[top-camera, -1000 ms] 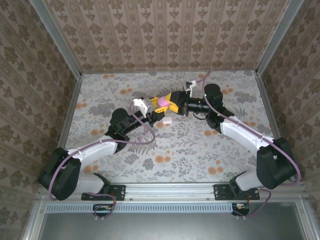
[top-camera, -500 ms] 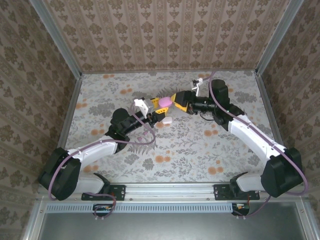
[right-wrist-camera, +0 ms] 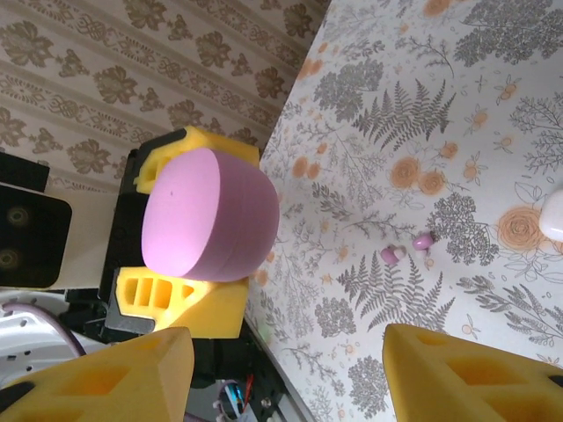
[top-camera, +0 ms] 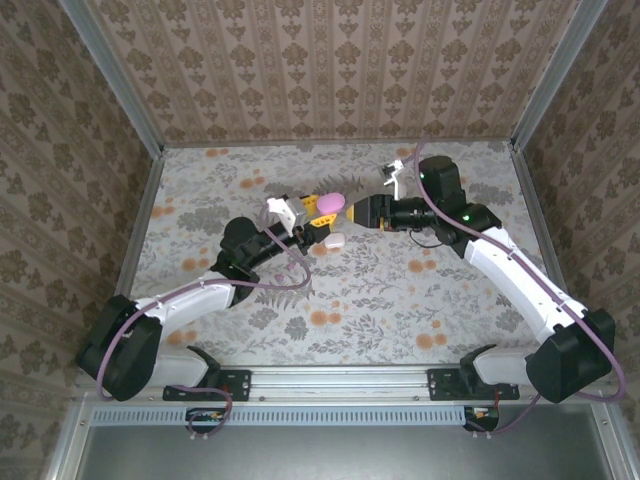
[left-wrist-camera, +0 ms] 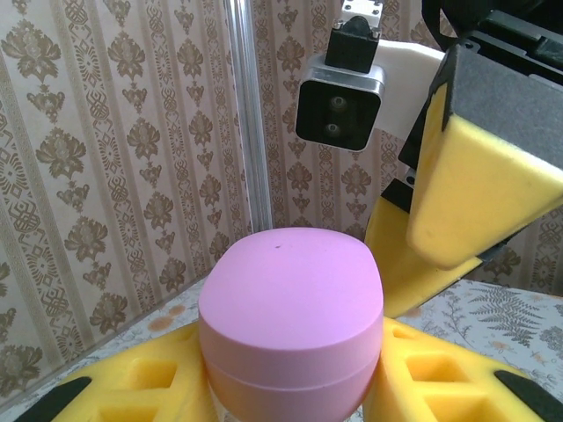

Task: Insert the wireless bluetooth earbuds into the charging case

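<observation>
The left end effector [left-wrist-camera: 290,391] is clamped on the closed pink oval charging case [left-wrist-camera: 290,308], held above the surface [right-wrist-camera: 493,105]. The right end effector [right-wrist-camera: 286,369] hangs just beside it, jaws apart and empty. Two tiny earbuds [right-wrist-camera: 390,255] lie loose on the surface, near a white box [top-camera: 334,240].

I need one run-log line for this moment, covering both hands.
left hand: shut on pink case | right hand: open, near it | case: closed | earbuds: loose on table
</observation>
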